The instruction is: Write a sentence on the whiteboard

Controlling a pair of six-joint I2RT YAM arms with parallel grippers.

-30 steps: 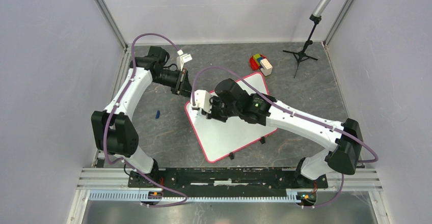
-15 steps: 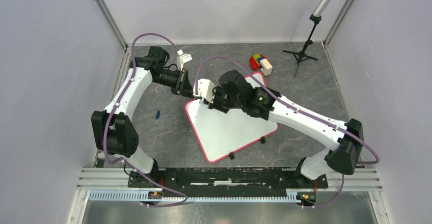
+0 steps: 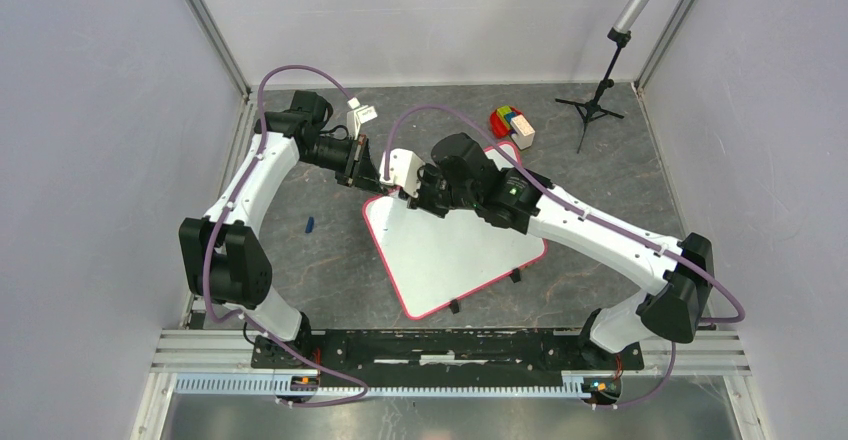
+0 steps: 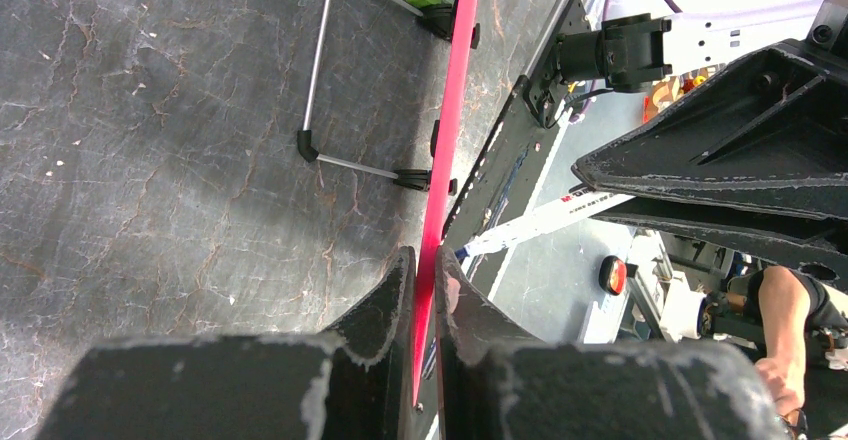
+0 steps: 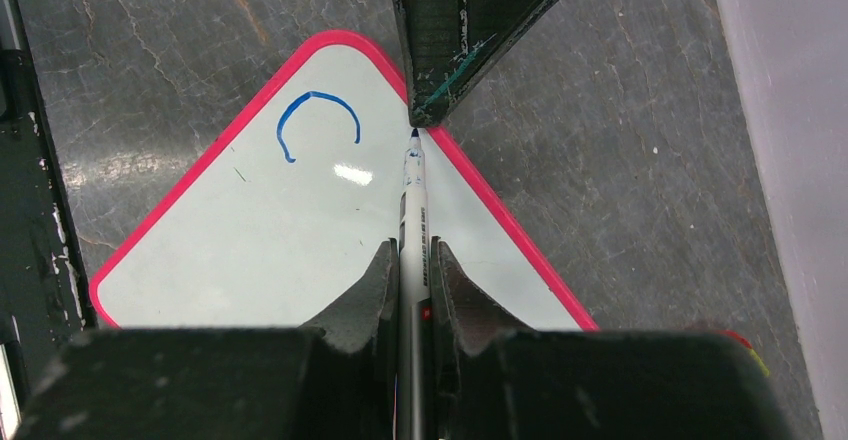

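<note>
The whiteboard (image 3: 455, 250) is held tilted up over the dark table, white with a pink-red rim. My left gripper (image 3: 364, 174) is shut on its far-left rim; in the left wrist view the red rim (image 4: 447, 130) runs edge-on between my left gripper's (image 4: 425, 272) jaws. My right gripper (image 3: 401, 192) is shut on a blue marker (image 5: 412, 222), seen in the right wrist view between my right gripper's (image 5: 411, 260) fingers. The marker tip sits near the board's corner rim, just below the left gripper's fingers (image 5: 450, 40). Of the sentence, only a blue "C" (image 5: 318, 120) shows on the board (image 5: 260, 250).
A stack of coloured blocks (image 3: 511, 122) sits by the board's far corner. A black tripod stand (image 3: 597, 102) is at the back right. A small blue cap (image 3: 310, 225) lies on the table left of the board. Black clips (image 3: 454, 306) line the board's near edge.
My right gripper has moved with the marker toward the board's far-left corner, close to the left gripper. The left arm and the board have stayed put.
</note>
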